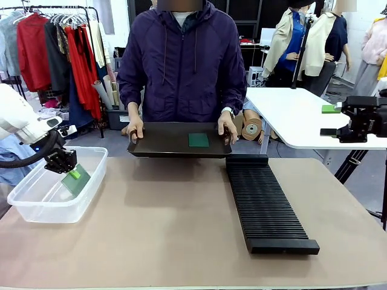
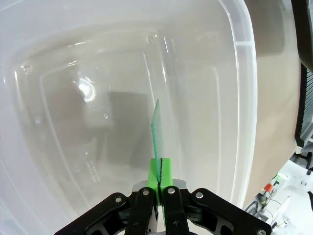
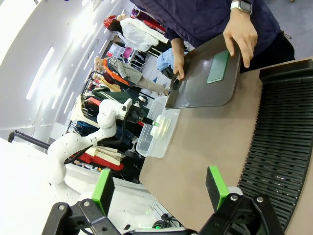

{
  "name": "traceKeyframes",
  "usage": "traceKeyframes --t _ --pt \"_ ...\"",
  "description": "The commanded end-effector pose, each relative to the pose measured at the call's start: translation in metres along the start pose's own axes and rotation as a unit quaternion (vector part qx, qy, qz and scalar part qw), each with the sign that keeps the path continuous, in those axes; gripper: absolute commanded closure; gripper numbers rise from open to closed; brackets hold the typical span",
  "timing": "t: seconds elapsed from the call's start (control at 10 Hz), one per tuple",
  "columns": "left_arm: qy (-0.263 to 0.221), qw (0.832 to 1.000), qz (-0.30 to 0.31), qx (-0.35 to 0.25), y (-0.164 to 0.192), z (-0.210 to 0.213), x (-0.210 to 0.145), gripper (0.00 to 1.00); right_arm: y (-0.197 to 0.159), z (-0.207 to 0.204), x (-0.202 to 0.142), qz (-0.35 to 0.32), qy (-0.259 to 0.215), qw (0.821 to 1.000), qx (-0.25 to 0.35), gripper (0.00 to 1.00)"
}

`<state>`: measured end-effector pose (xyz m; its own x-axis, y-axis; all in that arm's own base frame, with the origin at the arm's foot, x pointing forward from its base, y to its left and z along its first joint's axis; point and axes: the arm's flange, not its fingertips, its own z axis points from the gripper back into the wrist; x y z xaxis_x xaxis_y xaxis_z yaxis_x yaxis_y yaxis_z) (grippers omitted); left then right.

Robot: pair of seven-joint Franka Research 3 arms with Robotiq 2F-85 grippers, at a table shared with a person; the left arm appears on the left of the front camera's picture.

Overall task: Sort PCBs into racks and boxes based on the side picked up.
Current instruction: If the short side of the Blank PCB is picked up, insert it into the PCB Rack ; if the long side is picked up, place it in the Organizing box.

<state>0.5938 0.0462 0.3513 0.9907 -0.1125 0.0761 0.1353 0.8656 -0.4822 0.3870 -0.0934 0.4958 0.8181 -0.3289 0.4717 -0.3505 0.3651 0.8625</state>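
Observation:
My left gripper (image 1: 74, 174) is shut on a green PCB (image 1: 77, 180) and holds it inside the clear plastic box (image 1: 36, 208) at the table's left. In the left wrist view the PCB (image 2: 157, 129) stands edge-on between the green pads (image 2: 159, 174), above the box's floor (image 2: 98, 122). A second PCB (image 1: 198, 140) lies on a black tray (image 1: 157, 142) that a person holds with both hands at the far edge. The long black rack (image 1: 266, 208) lies right of centre. My right gripper (image 3: 161, 188) is open and empty, high over the table's right side.
A white side table (image 1: 302, 115) stands at the far right behind the rack. The right arm's gripper (image 1: 363, 118) hangs over it. Brown tabletop (image 1: 163, 223) lies bare between box and rack. Clothes racks stand behind the person.

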Motion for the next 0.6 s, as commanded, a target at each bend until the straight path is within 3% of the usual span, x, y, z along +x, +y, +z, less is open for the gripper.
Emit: traceKeyframes --t 0.0,0.1,0.2,0.5 --pt "-0.008 1.0 -0.009 0.005 0.0015 0.0015 0.0027 1.0 0.0021 -0.0008 0.0011 0.003 -0.006 1.0 0.001 0.0" --pt "-0.009 1.0 -0.007 0.009 0.0011 0.0025 0.0035 0.94 0.0021 -0.0008 0.0011 0.003 -0.006 1.0 0.001 0.0" --pt "-0.008 1.0 -0.003 0.011 0.0011 0.0034 0.0038 0.81 0.0021 -0.0008 0.0011 0.003 -0.006 1.0 0.001 0.0" --pt "-0.007 1.0 -0.001 0.02 0.0 0.0096 0.0047 0.25 0.0021 -0.0008 0.0011 0.003 -0.006 1.0 0.001 0.0"
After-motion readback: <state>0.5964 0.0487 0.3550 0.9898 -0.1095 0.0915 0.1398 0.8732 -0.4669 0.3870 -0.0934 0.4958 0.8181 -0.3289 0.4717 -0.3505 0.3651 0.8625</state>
